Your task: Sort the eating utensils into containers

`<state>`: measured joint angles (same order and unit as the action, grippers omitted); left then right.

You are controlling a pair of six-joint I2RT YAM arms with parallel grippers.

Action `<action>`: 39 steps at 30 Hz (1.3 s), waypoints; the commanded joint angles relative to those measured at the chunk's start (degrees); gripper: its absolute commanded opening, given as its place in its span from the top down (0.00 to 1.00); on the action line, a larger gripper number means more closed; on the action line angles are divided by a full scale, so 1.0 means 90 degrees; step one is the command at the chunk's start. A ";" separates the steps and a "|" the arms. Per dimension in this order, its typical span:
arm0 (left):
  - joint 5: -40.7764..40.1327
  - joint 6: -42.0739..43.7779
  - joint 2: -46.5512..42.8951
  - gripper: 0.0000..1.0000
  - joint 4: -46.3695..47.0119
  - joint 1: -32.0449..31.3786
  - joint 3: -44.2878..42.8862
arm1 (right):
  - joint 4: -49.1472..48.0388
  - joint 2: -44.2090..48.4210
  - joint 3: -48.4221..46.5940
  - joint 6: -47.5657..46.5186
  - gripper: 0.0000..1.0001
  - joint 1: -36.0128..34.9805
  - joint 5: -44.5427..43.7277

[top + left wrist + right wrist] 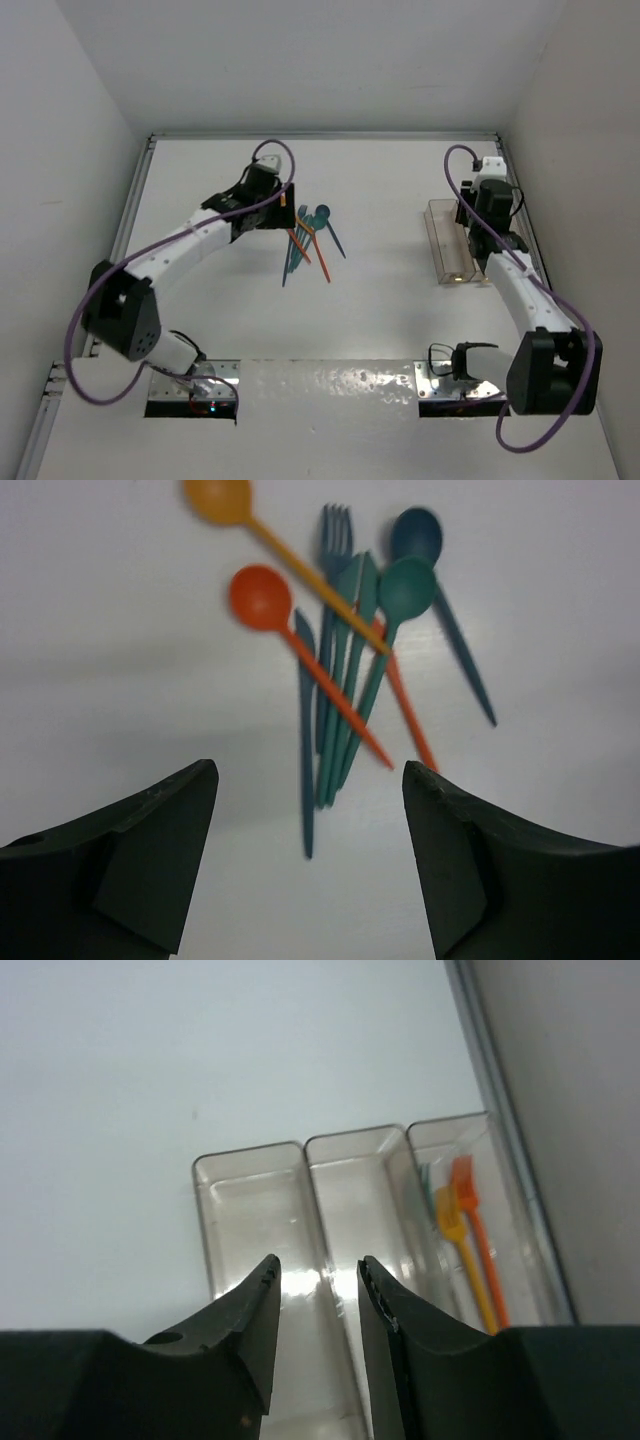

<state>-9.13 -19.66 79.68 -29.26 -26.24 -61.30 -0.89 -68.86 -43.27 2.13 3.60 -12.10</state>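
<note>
Left wrist view: left hand [308, 770] gapes wide, empty, above utensils [405, 588]; right hand [318, 1260] part-open, empty.

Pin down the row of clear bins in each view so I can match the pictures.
Top external: the row of clear bins stands right of centre, midway up.
Left wrist: not in it; only loose utensils show.
Right wrist: mid-frame, three compartments side by side, forks in the rightmost.
Shared landmark: the metal edge rail, running just right of the bins in both of those views.
</note>
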 commanded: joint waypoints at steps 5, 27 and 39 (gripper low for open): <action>-0.0373 0.0074 0.2636 0.25 -0.0108 -0.0278 -0.2289 | 0.0263 0.1058 0.0764 0.1813 0.64 -0.0546 -0.0336; -0.0695 0.0495 0.5609 0.53 -0.0323 -0.0297 -0.4858 | 0.0870 0.2544 0.1956 0.1853 0.64 -0.0712 0.0758; -0.0861 0.0417 0.6039 0.65 -0.0714 -0.0297 -0.5132 | 0.0694 0.2612 0.2122 0.1951 0.65 -0.0702 0.0914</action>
<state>-15.94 -16.19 132.57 -34.20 -28.84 -105.38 7.79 -46.15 -24.12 18.68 -2.42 -5.04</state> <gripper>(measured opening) 0.366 0.358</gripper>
